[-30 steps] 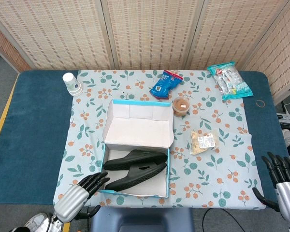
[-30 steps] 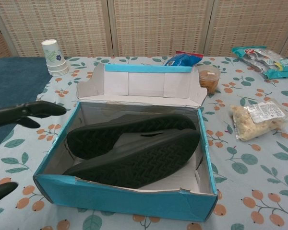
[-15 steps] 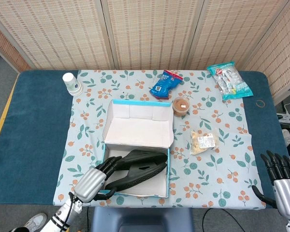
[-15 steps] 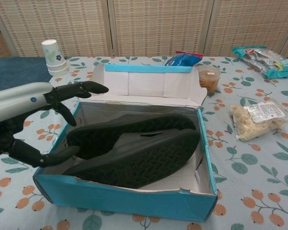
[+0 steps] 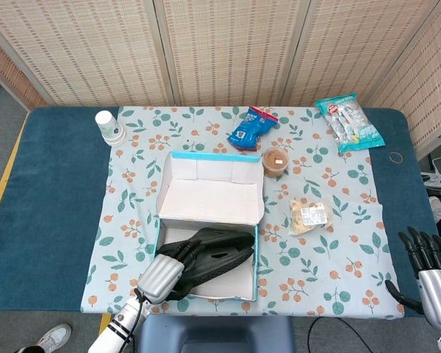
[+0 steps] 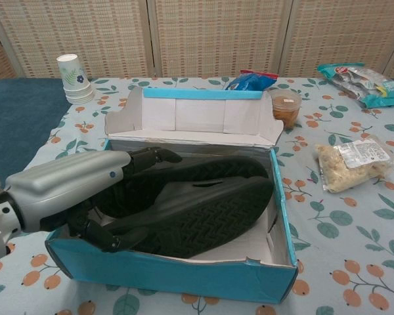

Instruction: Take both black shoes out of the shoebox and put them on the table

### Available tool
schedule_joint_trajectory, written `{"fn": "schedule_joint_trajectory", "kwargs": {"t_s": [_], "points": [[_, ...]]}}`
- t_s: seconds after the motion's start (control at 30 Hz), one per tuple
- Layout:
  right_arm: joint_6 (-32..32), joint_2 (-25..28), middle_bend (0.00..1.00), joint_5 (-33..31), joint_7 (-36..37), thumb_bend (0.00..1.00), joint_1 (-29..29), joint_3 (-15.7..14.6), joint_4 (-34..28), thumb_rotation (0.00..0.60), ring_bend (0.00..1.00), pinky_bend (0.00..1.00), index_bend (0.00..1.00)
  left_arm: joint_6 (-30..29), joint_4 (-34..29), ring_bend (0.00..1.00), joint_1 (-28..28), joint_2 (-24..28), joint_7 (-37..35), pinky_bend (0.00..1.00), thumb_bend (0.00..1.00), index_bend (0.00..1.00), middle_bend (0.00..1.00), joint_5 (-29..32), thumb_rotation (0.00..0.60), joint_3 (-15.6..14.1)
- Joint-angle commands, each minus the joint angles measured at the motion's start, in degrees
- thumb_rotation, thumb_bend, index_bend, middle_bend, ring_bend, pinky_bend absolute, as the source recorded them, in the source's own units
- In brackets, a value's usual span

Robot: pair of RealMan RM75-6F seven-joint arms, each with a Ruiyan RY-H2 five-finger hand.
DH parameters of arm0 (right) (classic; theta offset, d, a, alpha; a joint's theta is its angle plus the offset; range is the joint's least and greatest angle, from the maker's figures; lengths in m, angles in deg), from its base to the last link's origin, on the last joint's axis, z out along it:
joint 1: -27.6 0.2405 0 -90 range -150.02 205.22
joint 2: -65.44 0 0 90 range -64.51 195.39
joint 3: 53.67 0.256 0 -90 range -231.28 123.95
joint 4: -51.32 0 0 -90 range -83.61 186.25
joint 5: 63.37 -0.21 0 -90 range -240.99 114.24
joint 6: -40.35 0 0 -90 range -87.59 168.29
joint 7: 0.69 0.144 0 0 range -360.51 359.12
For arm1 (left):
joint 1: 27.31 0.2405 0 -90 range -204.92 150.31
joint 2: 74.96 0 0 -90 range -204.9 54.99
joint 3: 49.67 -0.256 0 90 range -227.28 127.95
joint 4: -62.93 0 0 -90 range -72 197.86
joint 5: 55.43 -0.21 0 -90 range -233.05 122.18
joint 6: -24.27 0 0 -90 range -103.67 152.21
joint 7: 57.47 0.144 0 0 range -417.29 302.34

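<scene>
Left hand (image 6: 85,190): fingers spread around black shoes (image 6: 203,210) inside shoebox (image 6: 184,272), positioned for grasp; grip unconfirmed.
Right hand (image 5: 430,276): empty, fingers apart, idle.

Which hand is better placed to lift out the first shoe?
Left. The left hand is inside the shoebox, fingers around the black shoes; the right hand sits open near the table's edge.

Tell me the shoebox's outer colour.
Turquoise blue shoebox, white inside; clearest in the chest view.
</scene>
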Motion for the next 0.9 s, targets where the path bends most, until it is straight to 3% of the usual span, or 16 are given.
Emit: {"fn": "schedule_joint_trajectory", "kwargs": {"t_s": [0.03,0.17,0.3,0.47,0.63,0.9], "points": [[-0.03,0.12,0.00,0.02,0.18,0.17,-0.03,-0.07,-0.04,0.511,0.00,0.00,0.00,-0.99,0.94,0.07,-0.20,-0.98,1.45,0.42,0.39,0.06,0.03,-0.10,0.600,-1.04],[-0.21,0.28,0.00,0.20,0.41,0.17,-0.12,-0.22,-0.09,0.512,0.00,0.00,0.00,-2.16,3.05,0.10,-0.20,-3.12,3.11,0.45,0.39,0.14,0.08,-0.62,0.600,-2.21],[-0.37,0.40,0.00,0.21,0.62,0.17,-0.20,-0.26,-0.05,0.512,0.00,0.00,0.00,-3.76,5.44,0.11,-0.25,-5.43,5.15,0.47,0.39,0.15,0.08,-1.66,0.600,-2.70],[-0.52,0.70,0.00,-0.34,1.30,0.17,-0.27,-0.08,-0.04,0.511,0.00,0.00,0.00,-6.75,8.89,0.22,0.16,-7.64,6.79,0.50,0.38,0.17,0.15,-5.78,0.600,-3.75],[-0.46,0.86,0.00,-0.77,1.55,0.17,-0.30,0.01,-0.08,0.511,0.00,0.00,0.00,-7.86,10.96,0.31,0.46,-8.58,7.64,0.53,0.38,0.27,0.27,-7.93,0.600,-4.70],[-0.31,0.92,0.00,-0.58,1.23,0.17,-0.33,-0.22,-0.24,0.511,0.00,0.00,0.00,-11.58,14.26,0.30,1.65,-9.71,9.39,0.52,0.38,0.27,0.21,-13.76,0.600,-6.15]]}}
